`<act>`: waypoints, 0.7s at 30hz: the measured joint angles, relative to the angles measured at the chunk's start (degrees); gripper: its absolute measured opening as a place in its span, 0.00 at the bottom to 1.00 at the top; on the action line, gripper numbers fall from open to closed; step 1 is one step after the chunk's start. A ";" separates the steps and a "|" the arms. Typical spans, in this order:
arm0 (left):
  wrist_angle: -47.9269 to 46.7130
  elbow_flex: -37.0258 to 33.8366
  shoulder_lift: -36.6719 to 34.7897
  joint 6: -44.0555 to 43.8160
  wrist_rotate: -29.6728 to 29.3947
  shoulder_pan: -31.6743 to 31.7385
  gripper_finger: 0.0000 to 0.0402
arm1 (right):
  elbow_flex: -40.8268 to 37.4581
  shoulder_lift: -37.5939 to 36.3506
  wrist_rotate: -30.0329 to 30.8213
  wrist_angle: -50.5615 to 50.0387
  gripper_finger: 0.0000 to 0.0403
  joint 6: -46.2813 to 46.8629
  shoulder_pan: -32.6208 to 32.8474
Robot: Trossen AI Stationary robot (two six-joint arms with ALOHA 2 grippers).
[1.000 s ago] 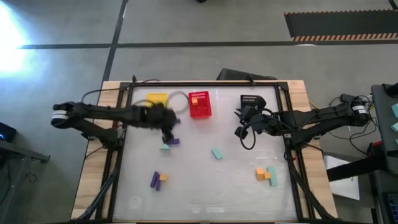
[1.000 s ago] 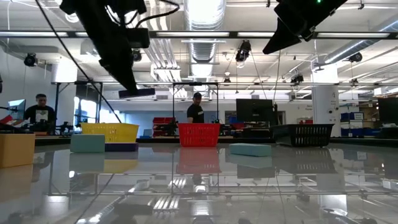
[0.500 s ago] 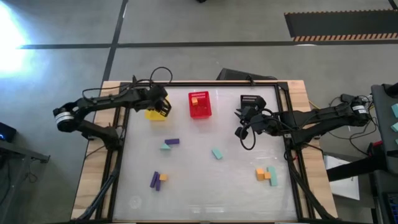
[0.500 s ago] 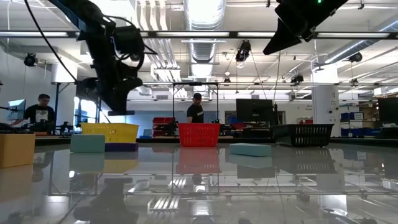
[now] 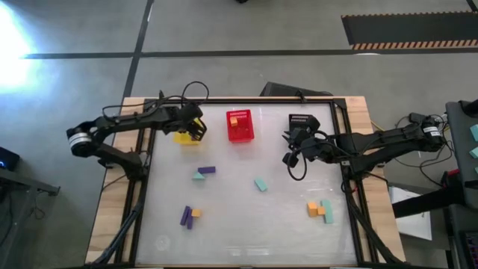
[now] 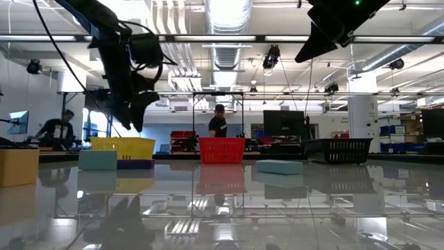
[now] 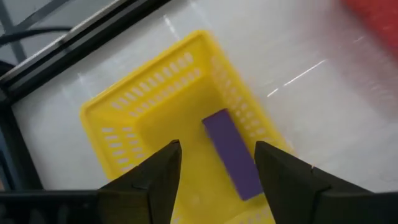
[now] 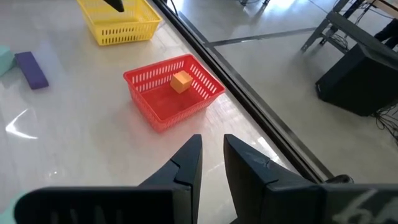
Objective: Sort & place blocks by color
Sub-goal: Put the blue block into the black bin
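Note:
My left gripper hangs open over the yellow basket at the table's far left. A purple bar lies on that basket's floor, below the gap between the fingers and apart from them. My right gripper waits above the table's right half, its fingers a narrow gap apart with nothing between them. An orange cube sits in the red basket. Loose blocks lie on the table: a purple bar beside a teal piece, a teal block, two purple bars with an orange cube, and an orange and teal group.
A black basket stands at the far right, under the right arm's wrist. The three baskets line the far edge, and a dark frame rail runs behind them. In the low view, people sit and stand in the room behind the table.
My left gripper has swung from the table's middle, near the purple bar and teal piece, toward the far left edge and stopped over the yellow basket, rolling as it went. There it has opened.

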 joint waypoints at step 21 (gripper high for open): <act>15.08 -0.44 -11.70 5.14 -1.22 -30.47 0.48 | 0.00 10.11 -14.10 6.66 0.14 13.42 3.19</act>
